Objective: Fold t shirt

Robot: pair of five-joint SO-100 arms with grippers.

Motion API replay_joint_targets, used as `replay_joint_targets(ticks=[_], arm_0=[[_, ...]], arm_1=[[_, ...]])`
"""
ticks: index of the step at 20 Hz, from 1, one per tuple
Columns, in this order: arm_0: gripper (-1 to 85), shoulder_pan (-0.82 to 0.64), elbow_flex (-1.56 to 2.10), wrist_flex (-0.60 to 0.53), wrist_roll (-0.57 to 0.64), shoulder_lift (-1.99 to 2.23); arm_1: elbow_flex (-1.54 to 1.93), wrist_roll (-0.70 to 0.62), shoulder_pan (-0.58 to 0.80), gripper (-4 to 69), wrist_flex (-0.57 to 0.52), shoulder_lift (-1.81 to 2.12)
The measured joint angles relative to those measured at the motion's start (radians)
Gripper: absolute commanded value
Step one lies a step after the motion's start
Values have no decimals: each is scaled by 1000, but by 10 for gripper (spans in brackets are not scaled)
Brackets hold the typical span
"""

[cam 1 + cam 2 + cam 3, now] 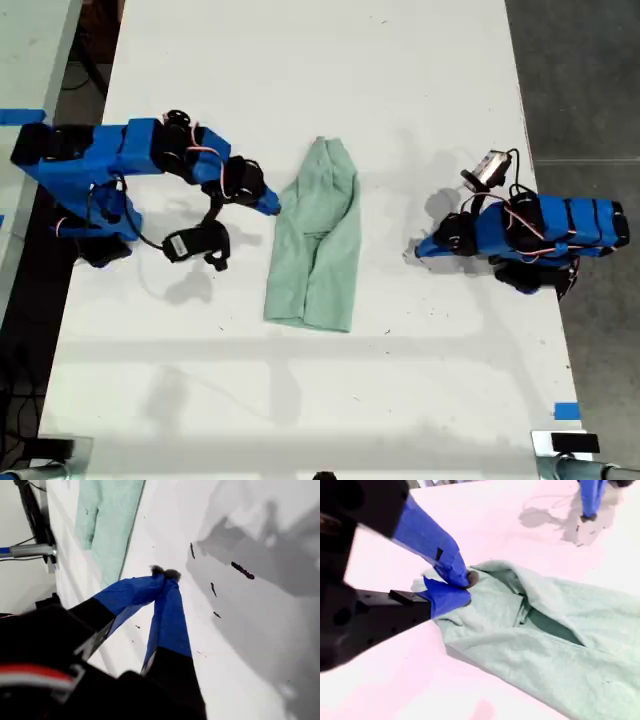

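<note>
Pale mint-green soft fabric t shirt (318, 245) sits mid-frame in the exterior view already folded into a narrow strip, my second gripper (462, 585) clamped on its edge, my first gripper (165, 573) closed empty on the white table (300, 400); likely crosswise fold left.

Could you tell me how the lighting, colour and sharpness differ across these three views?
Exterior view: even, sharp light, soft shadows beside both arms on the white table. First wrist view: my first gripper is fairly sharp, its body blurred, large grey shadows beyond. Second wrist view: pink cast over the table, the t shirt soft, my second gripper blurred.
</note>
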Motion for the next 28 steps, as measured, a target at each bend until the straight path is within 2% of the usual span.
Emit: replay_joint_targets(ticks=[4,6,8,10,13,28], arm_0=[[-1,-28,765,-390,-14,637],[-1,-61,1160,-526,-14,934],[-1,-91,1420,-494,3,1232],[-1,-89,1468,-370,23,1494],[-1,-86,1488,-341,23,1549],[-1,-94,1489,-325,3,1563]], arm_1=[[0,0,0,-22,0,0],[0,0,0,-22,0,0],[0,0,0,-22,0,0],[0,0,0,-22,0,0],[0,0,0,-22,0,0],[0,0,0,-22,0,0]])
